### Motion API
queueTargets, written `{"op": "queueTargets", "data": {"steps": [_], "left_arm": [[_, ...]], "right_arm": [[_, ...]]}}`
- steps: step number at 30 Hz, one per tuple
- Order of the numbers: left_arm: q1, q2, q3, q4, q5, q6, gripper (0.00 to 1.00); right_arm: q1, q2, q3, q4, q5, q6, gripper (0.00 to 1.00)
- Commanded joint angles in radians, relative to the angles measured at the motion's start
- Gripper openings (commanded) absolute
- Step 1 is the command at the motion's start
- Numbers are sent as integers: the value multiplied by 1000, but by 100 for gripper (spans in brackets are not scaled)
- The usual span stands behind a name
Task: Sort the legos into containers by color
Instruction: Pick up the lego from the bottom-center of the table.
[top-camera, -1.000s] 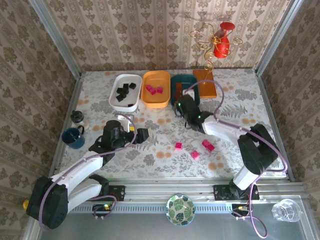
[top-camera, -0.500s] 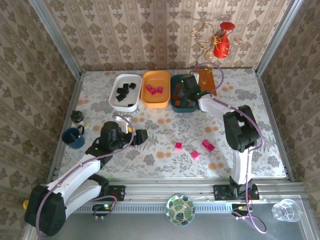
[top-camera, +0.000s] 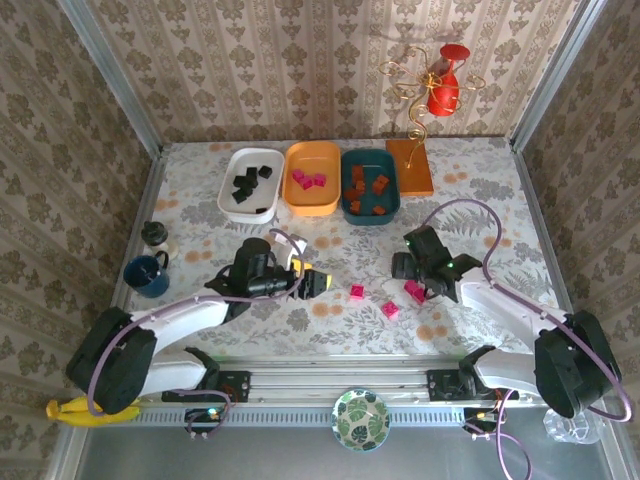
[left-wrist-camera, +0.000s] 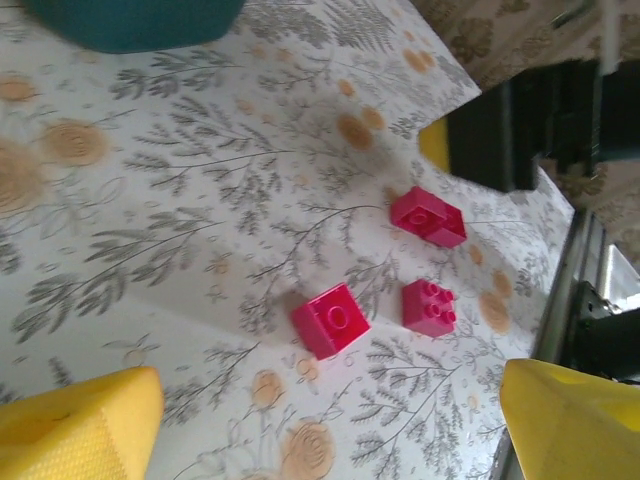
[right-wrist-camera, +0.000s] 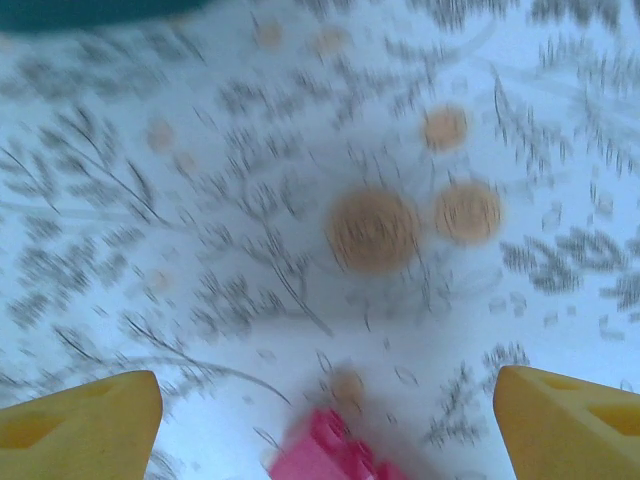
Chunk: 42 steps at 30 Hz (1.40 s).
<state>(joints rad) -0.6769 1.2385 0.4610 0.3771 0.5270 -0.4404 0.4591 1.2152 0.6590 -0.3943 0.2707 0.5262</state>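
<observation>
- Three trays stand in a row at the far side of the table (top-camera: 470, 200) in the top view. The white tray (top-camera: 227, 195) holds black bricks (top-camera: 250, 182), the orange-yellow tray (top-camera: 316, 202) holds pink bricks (top-camera: 308, 180), and the teal tray (top-camera: 368, 166) holds orange-brown bricks (top-camera: 367, 190).
- Four loose pink bricks (top-camera: 357, 292) lie on the table between the two arms, well apart from the trays.
- The left gripper (top-camera: 312, 276) sits just left of them, jaws wide and empty. The right gripper (top-camera: 410, 275) sits just beside the rightmost brick.
- In the left wrist view, the yellow fingers (left-wrist-camera: 75, 425) spread to both edges with nothing between them. The four loose bricks lie ahead on the table, untouched, and the teal tray's edge shows at the top.
- The right wrist view is blurred. Its fingers (right-wrist-camera: 570, 420) stand wide apart and grip nothing. One pink brick lies at the bottom edge between them, and the teal tray's rim shows along the top.
</observation>
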Motion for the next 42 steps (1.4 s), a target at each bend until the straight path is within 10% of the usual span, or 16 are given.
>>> {"op": "queueTargets", "data": {"steps": [1,42], "left_arm": [[-14,19,34,97,41,13,88],[98,-105,19,-109,-111,19,88]], "right_arm": [[9,38,-16,-32,-51,42,87],[107,230,206,123,-206,-65,27]]}}
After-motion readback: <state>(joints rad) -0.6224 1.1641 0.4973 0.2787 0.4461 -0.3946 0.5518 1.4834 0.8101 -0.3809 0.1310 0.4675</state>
